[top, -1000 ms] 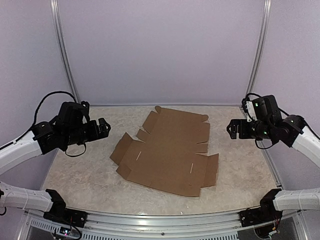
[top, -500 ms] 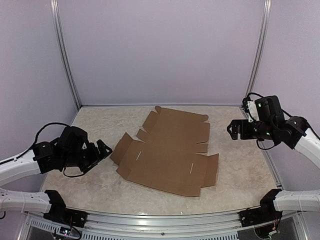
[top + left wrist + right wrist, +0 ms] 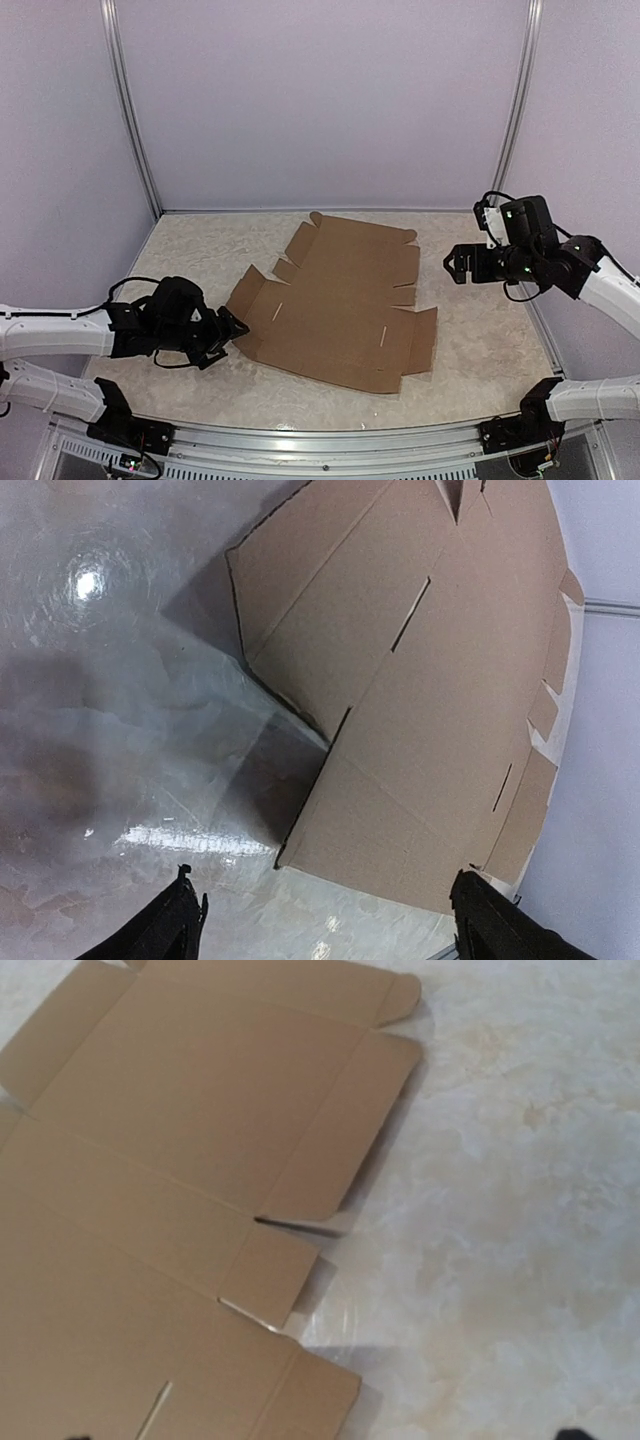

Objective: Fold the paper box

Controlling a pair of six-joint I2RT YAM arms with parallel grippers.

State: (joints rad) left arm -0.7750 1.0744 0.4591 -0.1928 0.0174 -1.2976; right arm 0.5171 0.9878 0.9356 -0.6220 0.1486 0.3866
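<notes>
Since no crease on the sheet is raised yet, both pairs of jaws stand off it, empty.

Left jaws: spread wide and gripping nothing, low over the bench. The tips look just short of the paper box at its 8 o'clock corner, probably lined up to get under the side flap.

Right jaws: wide apart and empty, hovering higher at 3 o'clock, apart from the board.

The box lies flat mid-bench, unfolded, flaps splayed.

White arm links, black wrists, looped cables
</notes>
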